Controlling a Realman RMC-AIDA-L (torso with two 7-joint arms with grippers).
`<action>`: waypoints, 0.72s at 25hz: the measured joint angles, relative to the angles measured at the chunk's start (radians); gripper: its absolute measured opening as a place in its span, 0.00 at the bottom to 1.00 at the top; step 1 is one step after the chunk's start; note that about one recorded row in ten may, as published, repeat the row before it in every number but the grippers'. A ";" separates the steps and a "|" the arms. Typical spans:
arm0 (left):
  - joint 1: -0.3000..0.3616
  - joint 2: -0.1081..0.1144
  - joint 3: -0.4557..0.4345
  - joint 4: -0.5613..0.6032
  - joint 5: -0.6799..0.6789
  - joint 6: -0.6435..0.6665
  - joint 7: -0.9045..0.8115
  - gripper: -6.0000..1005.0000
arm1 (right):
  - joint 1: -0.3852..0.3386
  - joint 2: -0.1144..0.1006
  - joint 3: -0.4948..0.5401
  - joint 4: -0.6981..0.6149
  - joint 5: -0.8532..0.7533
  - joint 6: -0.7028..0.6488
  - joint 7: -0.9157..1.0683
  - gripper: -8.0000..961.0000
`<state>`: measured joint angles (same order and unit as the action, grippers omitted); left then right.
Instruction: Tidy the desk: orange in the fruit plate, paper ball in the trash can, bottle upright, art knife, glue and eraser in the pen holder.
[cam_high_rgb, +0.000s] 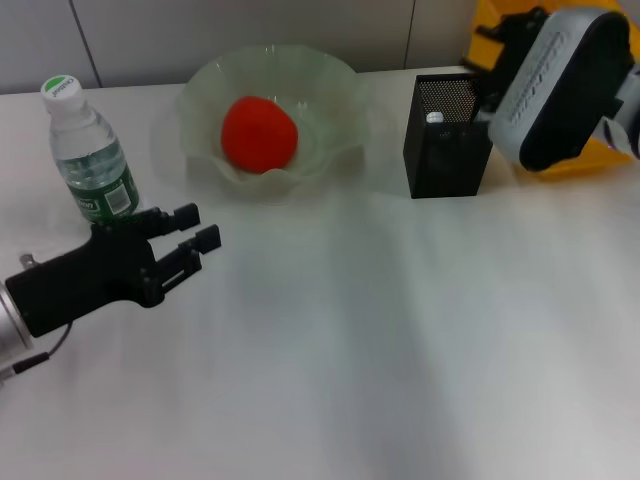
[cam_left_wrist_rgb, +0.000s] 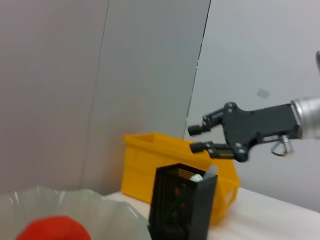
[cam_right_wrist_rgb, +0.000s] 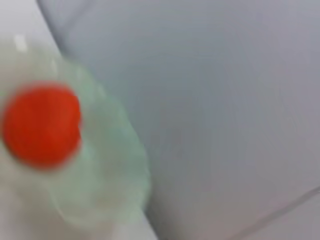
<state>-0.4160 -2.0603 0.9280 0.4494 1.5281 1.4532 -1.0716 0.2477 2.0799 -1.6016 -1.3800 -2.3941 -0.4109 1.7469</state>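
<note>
Here the right gripper (cam_left_wrist_rgb: 200, 138) hangs in the air with its jaws parted and nothing between them. Directly beneath its fingertips stands the pen holder (cam_high_rgb: 446, 138), upright on the desk (cam_high_rgb: 400, 330), with a white-tipped item poking up inside it. Just behind that gripper sits the trash can (cam_left_wrist_rgb: 165, 160). The left gripper (cam_high_rgb: 195, 235) hovers low over the near left of the desk, its fingers likewise spread and empty. Just behind it and slightly to its left stands the bottle (cam_high_rgb: 88, 150), upright, cap on top. Beyond the left gripper's fingertips, between bottle and pen holder, is the fruit plate (cam_high_rgb: 330, 95), and the orange (cam_high_rgb: 258, 133) rests inside it.
</note>
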 joint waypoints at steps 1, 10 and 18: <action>0.000 0.000 0.000 0.000 0.000 0.000 0.000 0.38 | -0.003 0.000 0.006 -0.014 0.053 -0.037 0.002 0.43; 0.013 0.029 -0.009 0.106 -0.003 0.001 0.058 0.43 | 0.001 0.000 0.133 -0.116 0.466 -0.535 0.020 0.48; -0.015 0.125 -0.013 0.101 0.004 0.088 0.016 0.45 | -0.116 0.001 0.317 -0.190 0.723 -1.099 -0.049 0.57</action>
<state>-0.4311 -1.9356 0.9154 0.5504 1.5319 1.5411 -1.0552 0.1314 2.0813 -1.2846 -1.5700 -1.6713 -1.5101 1.6983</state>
